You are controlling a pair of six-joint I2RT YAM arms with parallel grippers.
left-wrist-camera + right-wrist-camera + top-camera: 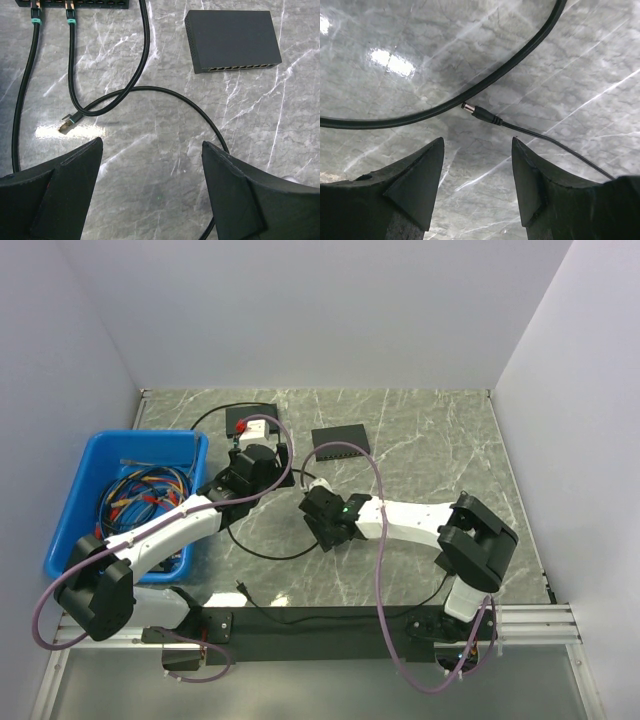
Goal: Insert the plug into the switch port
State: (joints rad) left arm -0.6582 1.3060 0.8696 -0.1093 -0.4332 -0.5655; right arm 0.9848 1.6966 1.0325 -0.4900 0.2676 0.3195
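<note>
The plug [479, 113], a small dark barrel tip on a thin black cable, lies on the marble just beyond my right gripper [477, 140]. Its tip touches a thicker black cable [445, 105]. The right jaws stand open and empty, short of the plug. The switch [232, 35] is a small black box with a row of ports [242, 66] along its near edge; it is also in the top view [340, 443]. My left gripper [152, 142] is open over bare marble, well short of the switch. In the top view the left gripper [250, 462] and the right gripper [318, 515] sit mid-table.
A second black box [75, 2] at the far left has two cables plugged in. A loose clear-tipped cable end [65, 125] lies ahead of my left fingers. A blue bin [90, 455] of coloured wires stands at the left. Another thin cable ends near the front edge [241, 586].
</note>
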